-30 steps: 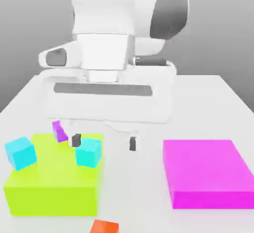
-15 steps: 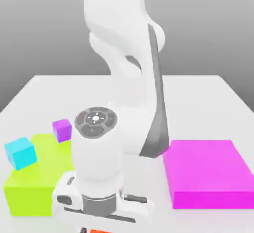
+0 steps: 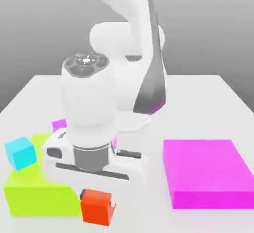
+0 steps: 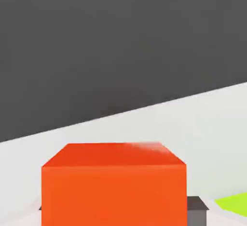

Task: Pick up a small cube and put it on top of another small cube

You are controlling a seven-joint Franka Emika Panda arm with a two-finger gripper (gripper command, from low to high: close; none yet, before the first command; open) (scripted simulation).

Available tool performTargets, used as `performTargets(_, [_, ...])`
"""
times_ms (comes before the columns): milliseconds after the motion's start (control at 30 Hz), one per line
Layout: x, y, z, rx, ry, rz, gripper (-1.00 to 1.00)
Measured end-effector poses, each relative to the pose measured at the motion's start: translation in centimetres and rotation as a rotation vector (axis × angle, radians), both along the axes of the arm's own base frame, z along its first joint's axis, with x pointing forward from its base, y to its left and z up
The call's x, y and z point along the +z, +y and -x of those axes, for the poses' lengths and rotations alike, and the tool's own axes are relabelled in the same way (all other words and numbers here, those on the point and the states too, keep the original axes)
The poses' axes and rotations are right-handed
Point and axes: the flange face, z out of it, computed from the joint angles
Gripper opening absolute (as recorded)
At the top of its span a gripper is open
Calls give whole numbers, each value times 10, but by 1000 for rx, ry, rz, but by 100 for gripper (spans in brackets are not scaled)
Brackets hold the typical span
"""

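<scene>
Nearest: one red-orange cube [image 3: 97, 207], pinched in the gripper [image 3: 98, 200], in front of the green block's right end in the exterior view. One green block [image 3: 42, 197], partly covered by the hand. One magenta block [image 3: 208, 170], exterior view's right, well apart from the gripper. One cyan cube [image 3: 21, 153] on the green block's left edge. Farther: one purple cube [image 3: 59, 125], partly hidden behind the arm [image 3: 89, 103]. White table [image 3: 198, 108] under all.
</scene>
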Motion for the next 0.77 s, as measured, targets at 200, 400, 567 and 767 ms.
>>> performTargets(200, [47, -17, 48, -80, 0, 0, -100])
performTargets(400, [80, -25, 101, -149, -1, -4, -100])
performTargets(567, [75, -28, 131, -193, -1, -6, -100])
performTargets(767, [32, -28, 134, -195, -1, -5, 100])
